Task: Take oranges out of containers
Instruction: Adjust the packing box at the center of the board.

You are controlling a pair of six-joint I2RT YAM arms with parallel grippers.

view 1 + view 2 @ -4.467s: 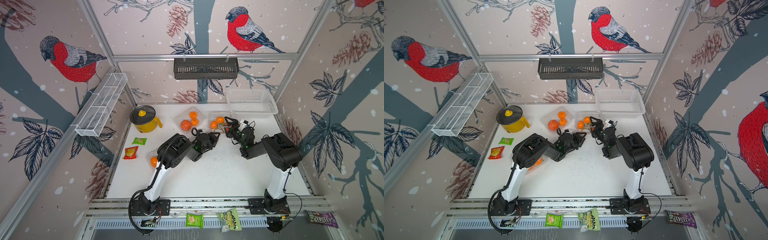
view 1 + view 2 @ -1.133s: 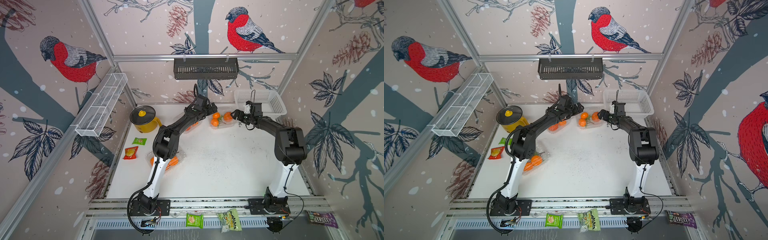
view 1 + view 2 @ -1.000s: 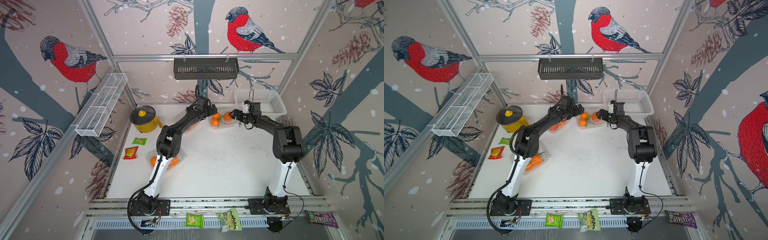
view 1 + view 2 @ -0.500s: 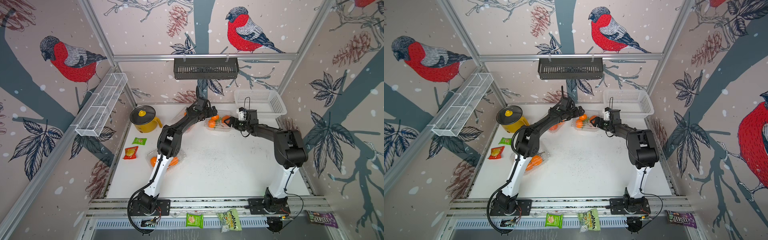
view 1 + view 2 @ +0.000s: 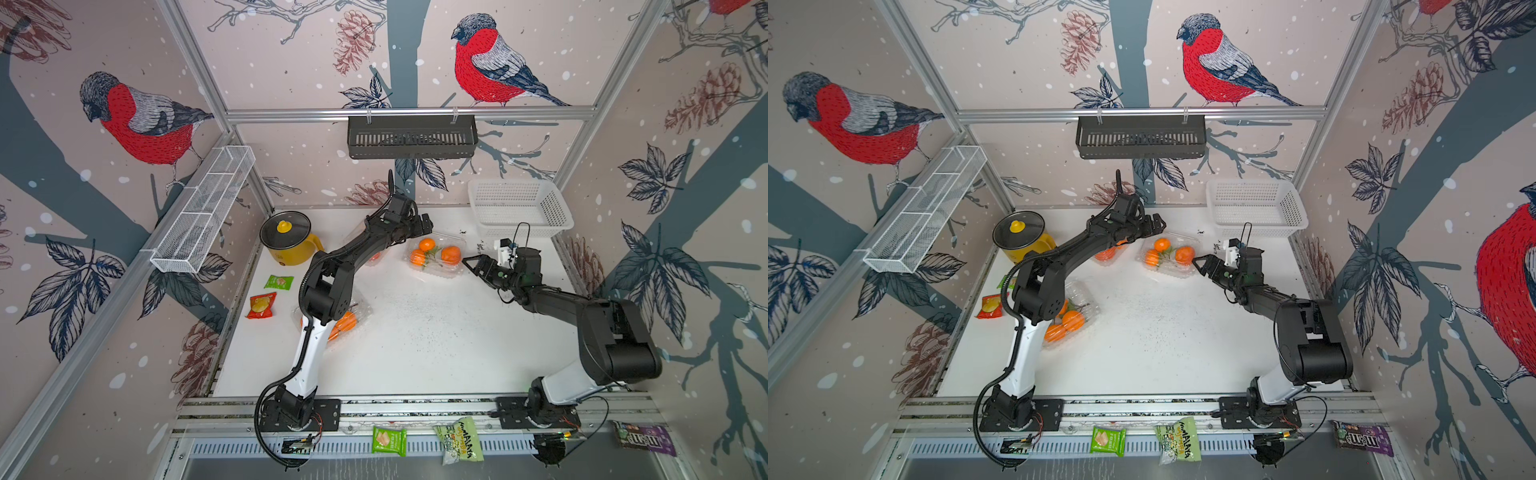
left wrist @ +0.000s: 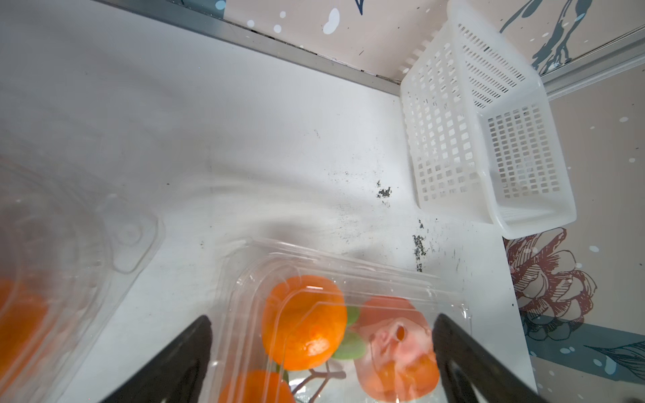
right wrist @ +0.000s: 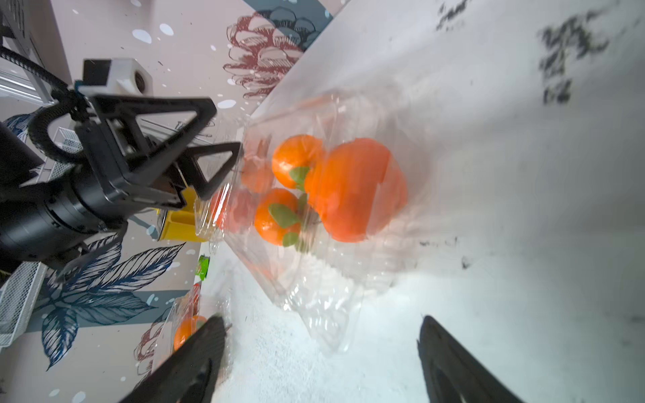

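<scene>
A clear container (image 5: 436, 266) at the back of the table holds three oranges (image 5: 451, 254), seen through its plastic in both top views (image 5: 1185, 254). My left gripper (image 5: 424, 224) hovers open over its far left corner, with the oranges (image 6: 303, 331) showing between its fingers (image 6: 190, 356). My right gripper (image 5: 469, 264) stands open and low at the container's right end. The container's corner (image 7: 331, 331) lies just ahead of its fingers (image 7: 206, 345). A second container (image 5: 1106, 252) lies under the left arm. A third container (image 5: 1071, 318) with oranges sits by the left arm's elbow.
A white basket (image 5: 519, 208) stands at the back right and a yellow pot (image 5: 286, 239) at the back left. Two snack packets (image 5: 261, 305) lie along the left edge. A black rack (image 5: 411, 135) hangs on the back wall, a wire shelf (image 5: 199, 216) on the left wall.
My right gripper has dropped and pulled back from beside the basket to the container's right end, its jaws as wide open as before. The container slid slightly forward. The left gripper rose, moved toward the back and opened wider.
</scene>
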